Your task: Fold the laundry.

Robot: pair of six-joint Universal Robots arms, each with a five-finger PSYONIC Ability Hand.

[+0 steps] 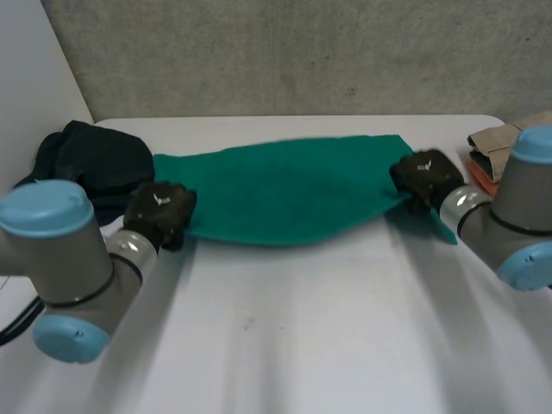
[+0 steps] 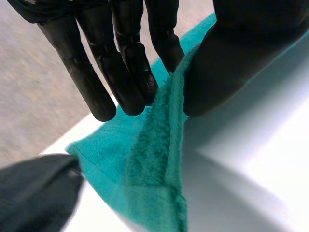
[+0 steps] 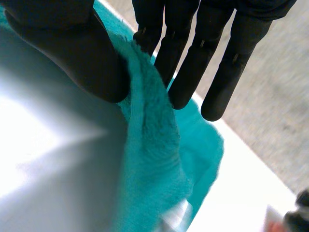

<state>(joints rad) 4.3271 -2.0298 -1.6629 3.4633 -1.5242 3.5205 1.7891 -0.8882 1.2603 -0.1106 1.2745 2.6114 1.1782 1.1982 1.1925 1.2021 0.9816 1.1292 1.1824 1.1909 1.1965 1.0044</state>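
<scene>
A green towel (image 1: 289, 185) lies stretched across the far half of the white table (image 1: 285, 336), its front edge lifted at both ends. My left hand (image 1: 159, 211) pinches the towel's near-left corner; in the left wrist view the green towel (image 2: 157, 159) sits squeezed between my straight fingers (image 2: 128, 72) and the thumb. My right hand (image 1: 424, 178) grips the near-right corner. In the right wrist view the same towel (image 3: 149, 140) is pinched between thumb and fingers (image 3: 193, 63), and a flap hangs below.
A dark bundle of clothing (image 1: 82, 159) lies at the table's far left, close behind my left hand, and also shows as dark cloth (image 2: 34, 193) in the left wrist view. Folded beige and orange items (image 1: 496, 151) sit at the far right edge.
</scene>
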